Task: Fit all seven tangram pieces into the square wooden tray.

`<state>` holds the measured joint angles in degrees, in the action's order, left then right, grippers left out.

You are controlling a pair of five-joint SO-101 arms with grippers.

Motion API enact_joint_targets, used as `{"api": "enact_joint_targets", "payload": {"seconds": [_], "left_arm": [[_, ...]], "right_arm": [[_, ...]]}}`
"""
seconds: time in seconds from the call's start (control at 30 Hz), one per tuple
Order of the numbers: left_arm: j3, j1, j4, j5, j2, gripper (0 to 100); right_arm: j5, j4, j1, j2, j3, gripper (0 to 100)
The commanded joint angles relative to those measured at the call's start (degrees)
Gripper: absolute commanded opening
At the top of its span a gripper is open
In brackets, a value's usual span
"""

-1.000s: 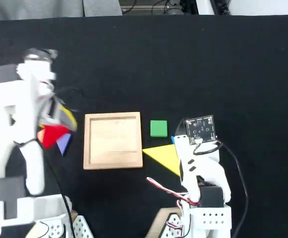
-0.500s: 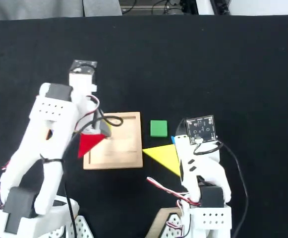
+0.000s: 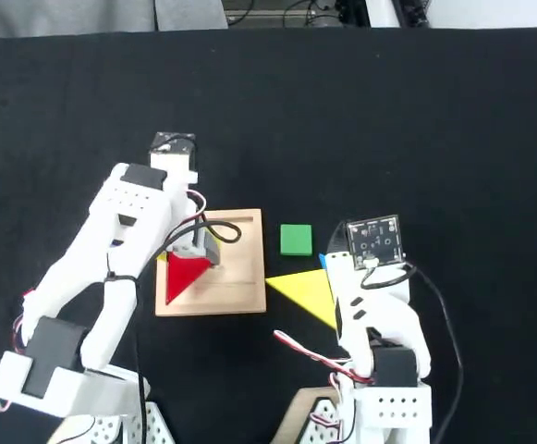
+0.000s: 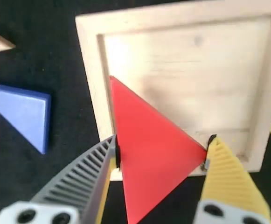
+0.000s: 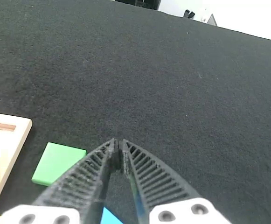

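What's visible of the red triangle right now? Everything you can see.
The red triangle is a flat, plain, matte red piece with sharp corners. The left gripper clamps it, one finger on the long edge, the other at the corner opposite. It hangs over the left part of the wooden tray: no tip pokes out past the rim over the black table. Whether it touches the tray can't be told.

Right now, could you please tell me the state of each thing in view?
left gripper: shut on the red triangle.
red triangle: held over the wooden tray, not seated.
wooden tray: no piece seated inside.
right gripper: shut, holding nothing.
green square: flat on the table, outside the tray.
yellow triangle: flat on the table, outside the tray.
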<state>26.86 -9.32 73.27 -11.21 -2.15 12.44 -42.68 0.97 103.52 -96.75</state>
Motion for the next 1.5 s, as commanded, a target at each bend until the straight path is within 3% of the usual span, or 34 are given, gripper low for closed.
{"api": "enact_joint_targets", "payload": {"seconds": [0.0, 0.17, 0.57, 0.73, 1.47], "left_arm": [[1.0, -0.6, -4.0, -2.2, 0.2, 28], [2.9, 0.2, -7.3, -2.3, 1.4, 28], [2.5, 0.7, -7.2, -1.8, 1.9, 29], [2.5, 0.7, -6.9, -0.4, 1.9, 35], [-0.3, 0.9, -6.7, -0.1, 1.3, 35]], "right_arm": [[0.4, -0.4, 0.8, 4.4, 0.2, 1.5], [0.4, -0.4, 0.8, 4.4, 0.2, 1.5], [0.5, -0.4, 0.8, 4.4, 0.2, 1.5], [0.5, -0.4, 0.8, 4.4, 0.2, 1.5], [3.3, -0.5, 0.8, 4.0, 0.2, 1.5]]}}
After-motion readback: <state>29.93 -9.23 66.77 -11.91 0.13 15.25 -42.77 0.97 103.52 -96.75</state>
